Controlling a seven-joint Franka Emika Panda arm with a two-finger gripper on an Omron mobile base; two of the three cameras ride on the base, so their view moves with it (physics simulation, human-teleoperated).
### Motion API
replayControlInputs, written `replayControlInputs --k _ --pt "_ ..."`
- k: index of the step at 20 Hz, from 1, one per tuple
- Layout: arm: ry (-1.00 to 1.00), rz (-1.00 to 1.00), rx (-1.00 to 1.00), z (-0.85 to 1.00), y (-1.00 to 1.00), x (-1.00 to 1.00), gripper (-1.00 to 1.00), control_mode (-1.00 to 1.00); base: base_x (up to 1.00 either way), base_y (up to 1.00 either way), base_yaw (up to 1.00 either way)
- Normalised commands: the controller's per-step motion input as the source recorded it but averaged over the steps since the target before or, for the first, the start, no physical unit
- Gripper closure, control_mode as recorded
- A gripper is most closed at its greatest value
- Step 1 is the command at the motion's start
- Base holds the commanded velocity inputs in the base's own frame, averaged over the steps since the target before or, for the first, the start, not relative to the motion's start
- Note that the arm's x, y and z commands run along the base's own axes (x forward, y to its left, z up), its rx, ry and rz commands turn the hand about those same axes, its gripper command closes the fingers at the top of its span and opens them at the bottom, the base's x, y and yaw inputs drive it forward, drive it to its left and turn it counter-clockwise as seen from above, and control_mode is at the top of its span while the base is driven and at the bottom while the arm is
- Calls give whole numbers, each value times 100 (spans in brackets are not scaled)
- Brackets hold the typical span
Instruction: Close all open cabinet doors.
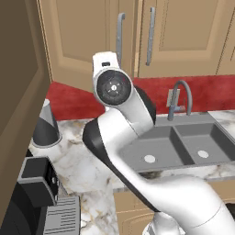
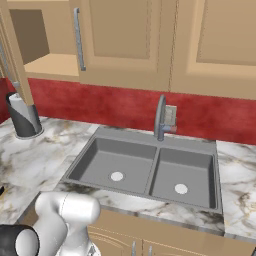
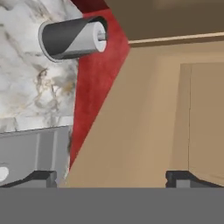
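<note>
The gripper (image 3: 111, 178) stands wide open and empty, its tips spread just before a tan open cabinet door (image 3: 148, 118) whose plain face slants across the hand view. That cabinet door hangs above the countertop's (image 1: 87, 160) back left corner, long axis upright, swung outward. No writing is legible anywhere.

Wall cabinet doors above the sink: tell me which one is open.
The leftmost cabinet door, beside the paper towel holder, is swung out, exposing a bare shelf. The closed doors to its right sit flush above the faucet.
</note>
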Motion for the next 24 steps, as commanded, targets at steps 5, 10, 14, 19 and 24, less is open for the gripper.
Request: replayControlInputs --k 5,10,14,19,24 --pt "2 -6 -14 0 3 67 -100 -100 0 0 0" --pt "0 -3 -13 0 0 61 -100 -100 0 0 0" --pt "0 -1 -12 0 0 57 -100 -100 0 0 0" --pt "0 0 -12 0 -6 57 -100 -100 0 0 0" --pt "0 0 -10 -1 -12 61 -100 -100 0 0 0"
